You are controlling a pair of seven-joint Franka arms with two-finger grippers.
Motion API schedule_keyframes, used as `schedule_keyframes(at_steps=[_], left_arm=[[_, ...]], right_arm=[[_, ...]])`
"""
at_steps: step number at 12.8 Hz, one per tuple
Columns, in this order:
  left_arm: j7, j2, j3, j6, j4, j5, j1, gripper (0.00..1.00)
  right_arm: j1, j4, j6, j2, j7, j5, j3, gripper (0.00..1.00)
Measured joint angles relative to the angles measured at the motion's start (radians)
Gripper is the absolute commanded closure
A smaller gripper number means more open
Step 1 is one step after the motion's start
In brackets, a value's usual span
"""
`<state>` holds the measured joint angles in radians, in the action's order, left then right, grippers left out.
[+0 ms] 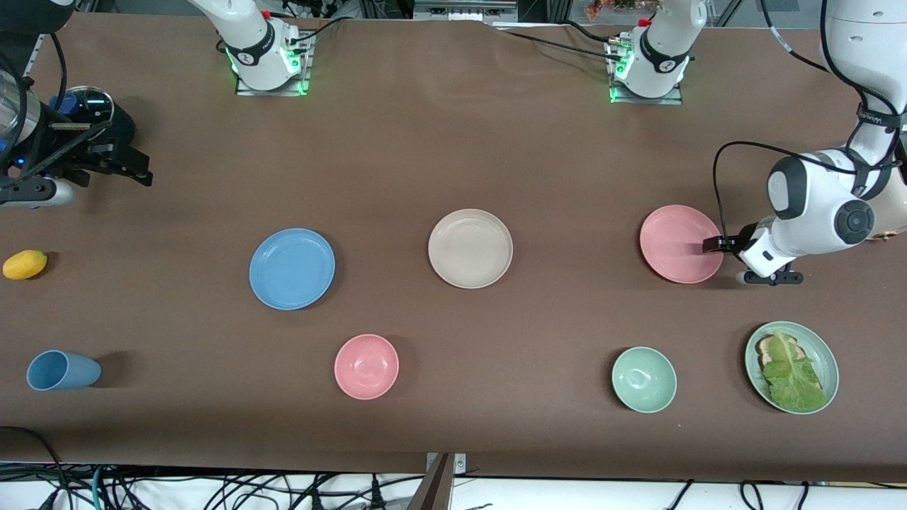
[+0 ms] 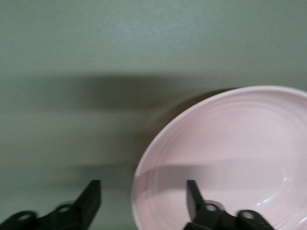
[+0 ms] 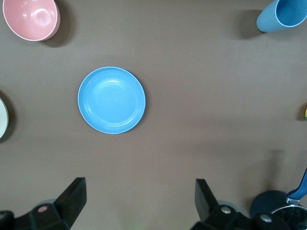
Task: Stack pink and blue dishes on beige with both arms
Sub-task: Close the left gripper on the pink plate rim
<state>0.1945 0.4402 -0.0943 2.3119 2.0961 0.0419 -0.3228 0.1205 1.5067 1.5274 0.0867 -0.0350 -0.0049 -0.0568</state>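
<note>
My fingers [image 2: 91, 196] are standing wide, straddling the rim of the round, shallow, matte salmon-pink plate [image 1: 680, 243] toward the left arm's end of the table, which I am judging light, stiff and slippery, best pinched at its thin edge.

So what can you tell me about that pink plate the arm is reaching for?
The pink plate is round, shallow and matte salmon, with faint rings inside its raised rim and nothing in it. It sits flat on the brown table toward the left arm's end, beside the beige plate. The left gripper is at its edge, open, with one finger over the plate's inside and the other outside the rim. I cannot tell whether they touch it.
</note>
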Motion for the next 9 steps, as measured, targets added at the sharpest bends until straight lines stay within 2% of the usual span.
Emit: schedule_keyframes(at_steps=[1, 2, 3, 5, 7, 9], left_arm=[[0.016, 0.001, 0.000, 0.000, 0.000, 0.000, -0.013, 0.63], [0.021, 0.003, 0.000, 0.000, 0.000, 0.000, -0.019, 0.78], [0.023, 0.004, -0.001, 0.000, 0.000, 0.000, -0.019, 0.88], [0.023, 0.007, -0.003, 0.000, 0.000, 0.000, -0.016, 0.91], [0.022, 0.015, -0.006, 0.000, 0.000, 0.000, -0.013, 1.00], [0.022, 0.010, -0.009, -0.009, -0.001, -0.002, -0.013, 1.00]], right_arm=[[0.000, 0.000, 0.000, 0.000, 0.000, 0.000, 0.000, 0.00], [0.000, 0.000, 0.000, 0.000, 0.000, 0.000, 0.000, 0.00], [0.000, 0.000, 0.000, 0.000, 0.000, 0.000, 0.000, 0.00], [0.000, 0.000, 0.002, 0.000, 0.000, 0.001, 0.000, 0.00], [0.001, 0.000, 0.004, 0.000, 0.000, 0.002, 0.001, 0.00], [0.002, 0.000, 0.004, 0.000, 0.000, 0.002, 0.003, 0.00]])
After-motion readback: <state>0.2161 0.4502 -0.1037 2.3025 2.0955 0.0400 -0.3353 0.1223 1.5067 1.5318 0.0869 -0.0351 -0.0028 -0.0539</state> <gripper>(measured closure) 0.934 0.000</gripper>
